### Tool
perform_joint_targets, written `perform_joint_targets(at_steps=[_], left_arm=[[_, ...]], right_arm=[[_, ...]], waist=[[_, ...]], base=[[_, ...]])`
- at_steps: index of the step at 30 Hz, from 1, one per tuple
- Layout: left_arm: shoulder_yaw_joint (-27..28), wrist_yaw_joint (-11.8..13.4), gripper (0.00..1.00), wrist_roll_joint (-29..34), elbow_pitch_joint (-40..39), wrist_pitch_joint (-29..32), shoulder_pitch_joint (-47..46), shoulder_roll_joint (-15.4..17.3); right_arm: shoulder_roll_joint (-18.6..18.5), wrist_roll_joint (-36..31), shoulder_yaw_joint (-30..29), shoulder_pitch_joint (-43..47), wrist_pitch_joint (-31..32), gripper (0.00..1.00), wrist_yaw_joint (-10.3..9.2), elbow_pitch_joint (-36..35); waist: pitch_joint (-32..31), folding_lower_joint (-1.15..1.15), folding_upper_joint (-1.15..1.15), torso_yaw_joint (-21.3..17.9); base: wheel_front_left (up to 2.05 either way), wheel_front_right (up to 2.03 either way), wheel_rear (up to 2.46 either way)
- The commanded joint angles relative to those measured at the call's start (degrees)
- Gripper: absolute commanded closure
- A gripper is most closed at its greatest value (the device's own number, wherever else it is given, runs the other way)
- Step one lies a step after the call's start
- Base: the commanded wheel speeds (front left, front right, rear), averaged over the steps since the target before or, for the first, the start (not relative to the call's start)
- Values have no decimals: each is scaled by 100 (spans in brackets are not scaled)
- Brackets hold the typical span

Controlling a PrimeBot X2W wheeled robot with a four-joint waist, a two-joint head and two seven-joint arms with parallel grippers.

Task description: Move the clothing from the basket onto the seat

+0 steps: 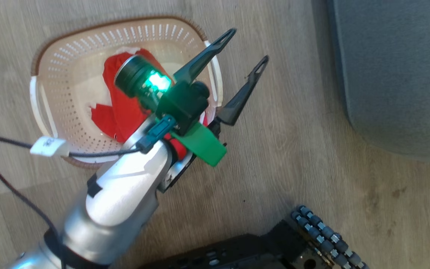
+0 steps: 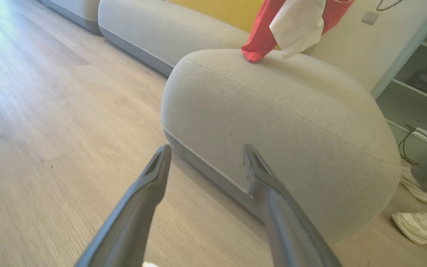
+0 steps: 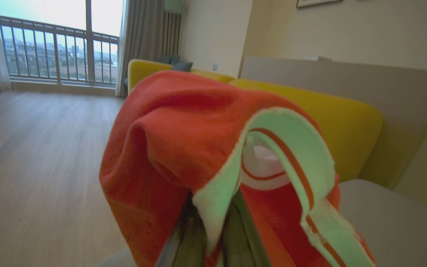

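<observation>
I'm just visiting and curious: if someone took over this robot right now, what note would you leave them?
Left gripper: open, empty, above the basket's right edge.
Right gripper: shut on a red garment, whose hanging end touches the seat top.
Done: one garment out of the basket.
Left: release it onto the seat, then fetch the red clothing lying in the basket.

open floor [image 1: 293, 123] between basket [image 1: 50, 63] and seat [image 1: 398, 74]; left arm [image 1: 125, 186] over basket's opening
</observation>
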Motion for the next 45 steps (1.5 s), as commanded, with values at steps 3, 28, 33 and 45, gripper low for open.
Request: perform_joint_targets(at_steps=[3,28,33,45], left_arm=[[108,66,0,-37,-207,26,275,147],[415,359,0,-624,352,-216,1341,91],[725,438,0,-831,647,-252,1876,8],[2394,528,0,-552,792,-257,3358,-38]], right_arm=[[160,-160,-274,516,-210,100,39,535],[1003,376,2042,3109,-870,0,39,-102],[1185,386,2269,4425,-890,0,39,-1143],[2115,-86,2652,6654,-893,0,39,-2528]], waist=[[188,0,0,7],[-1772,0,0,-313],[-2542,0,0,-13],[-3821,0,0,631]], base=[[0,0,0],[0,0,0],[0,0,0],[0,0,0]])
